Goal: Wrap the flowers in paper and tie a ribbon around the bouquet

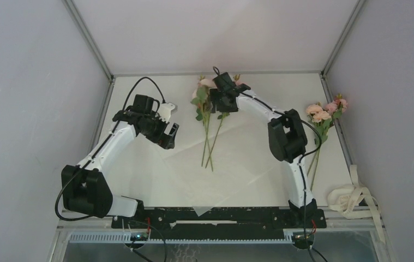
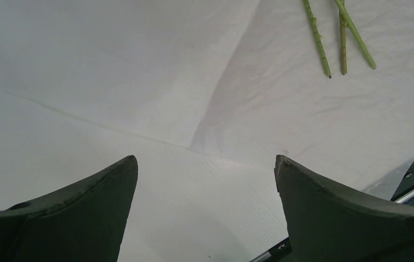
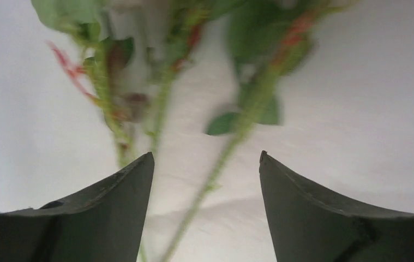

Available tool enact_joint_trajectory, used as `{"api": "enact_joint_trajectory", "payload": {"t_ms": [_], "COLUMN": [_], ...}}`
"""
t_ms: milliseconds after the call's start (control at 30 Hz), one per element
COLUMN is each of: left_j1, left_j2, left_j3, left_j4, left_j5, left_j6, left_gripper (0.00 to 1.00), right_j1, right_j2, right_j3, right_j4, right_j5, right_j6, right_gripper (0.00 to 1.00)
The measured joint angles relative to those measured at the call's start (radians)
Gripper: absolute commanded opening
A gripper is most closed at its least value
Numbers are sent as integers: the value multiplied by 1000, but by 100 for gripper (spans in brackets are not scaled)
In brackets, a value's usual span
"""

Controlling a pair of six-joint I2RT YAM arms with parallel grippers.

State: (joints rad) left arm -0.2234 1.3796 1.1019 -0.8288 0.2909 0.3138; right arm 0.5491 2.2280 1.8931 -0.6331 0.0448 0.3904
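A small bunch of pale pink flowers (image 1: 205, 98) lies on the creased translucent paper (image 1: 193, 174), stems pointing toward the arms. My right gripper (image 1: 219, 103) hovers over the leafy part of the bunch. In the right wrist view this gripper (image 3: 205, 158) is open, with one green stem (image 3: 215, 164) running loose between its fingers and the blurred flowers (image 3: 166, 82) ahead. My left gripper (image 1: 171, 139) is left of the stems. Seen from its wrist, the left gripper (image 2: 205, 159) is open and empty above the paper (image 2: 112, 82), the stem ends (image 2: 341, 43) at upper right. The cream ribbon (image 1: 349, 199) sits at the near right corner.
A second bunch of pink flowers (image 1: 324, 114) lies along the table's right edge, off the paper. Grey walls close in the table on the left, back and right. A black rail (image 1: 210, 215) with the arm bases runs along the near edge.
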Motion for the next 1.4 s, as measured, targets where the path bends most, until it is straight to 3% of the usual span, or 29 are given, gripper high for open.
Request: {"api": "enact_joint_trajectory", "payload": {"t_ms": [133,233,333,433,533,633,700,833,933,1167,1400], "left_j1": [0,0,0,0,0,0,0,0,0,0,0], "left_j2": [3,3,3,3,3,3,3,4,8,11,11], "left_j3": [0,0,0,0,0,0,0,0,0,0,0], "left_j4": [0,0,-5,-11,-15,-18,-20,-20,-20,-20,-20], "left_j5": [-1,0,0,-6,-21,-35,-40,-45,-45,-43,-27], "left_j6": [0,0,0,-1,-1,-1,-1,-1,-1,0,0], "left_gripper": [100,100,100,100,100,100,100,100,100,100,100], "right_j1": [-38,-151,-433,-700,-826,-846,-857,-894,-912,-866,-742], "right_j2": [-179,-392,-541,-539,-483,-428,-401,-372,-367,-443,-802], "right_j3": [-150,-362,-555,-667,-726,-731,-722,-693,-688,-686,-674], "right_j4": [-43,-78,-72,-53,-60,-50,-43,-3,13,-26,-29], "right_j5": [219,339,360,381,374,363,347,208,131,222,304], "right_j6": [-58,-41,-13,1,2,-2,-11,-54,-90,-163,-180], "right_gripper": [87,87,87,87,87,83,72,21,0,0,0]}}
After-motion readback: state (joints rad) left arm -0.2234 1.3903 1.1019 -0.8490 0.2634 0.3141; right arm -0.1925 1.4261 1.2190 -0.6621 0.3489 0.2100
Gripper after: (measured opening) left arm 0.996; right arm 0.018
